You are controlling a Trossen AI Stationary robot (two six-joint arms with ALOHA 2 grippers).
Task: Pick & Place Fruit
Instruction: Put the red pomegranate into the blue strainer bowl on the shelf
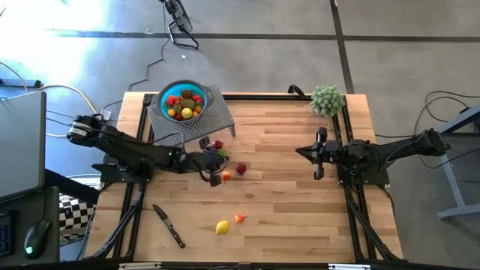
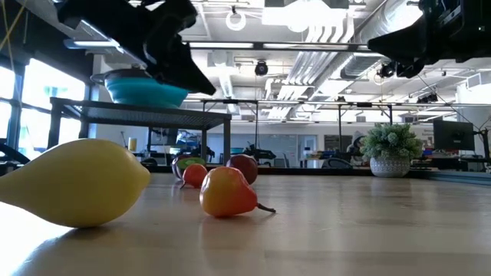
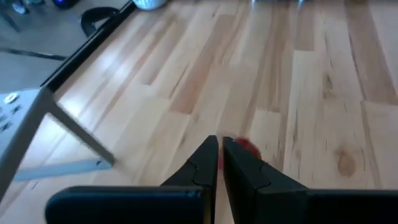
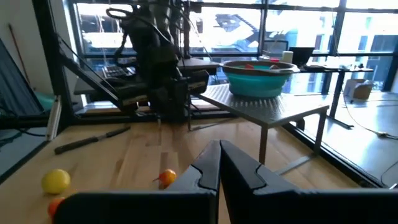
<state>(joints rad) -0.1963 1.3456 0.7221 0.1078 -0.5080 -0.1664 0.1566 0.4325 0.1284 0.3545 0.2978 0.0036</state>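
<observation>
The teal bowl (image 1: 182, 103), with several small fruits in it, stands on a grey perforated stand (image 1: 217, 120) at the far left. Loose fruits lie on the wooden table: a maroon one (image 1: 217, 145), a green one (image 1: 223, 153), a red one (image 1: 241, 169), an orange one (image 1: 226, 177), a yellow one (image 1: 222, 227) and an orange-red one (image 1: 240, 218). My left gripper (image 3: 219, 155) is shut and empty. It hangs above the table just short of the red fruit (image 3: 250, 147). My right gripper (image 4: 219, 150) is shut and empty, held level at the right (image 1: 301, 152).
A black-handled knife (image 1: 169, 225) lies near the front left. A fuzzy green plant ball (image 1: 328, 99) sits at the far right corner. The stand's leg (image 3: 74, 134) is close beside my left gripper. Bare wood lies between the two arms.
</observation>
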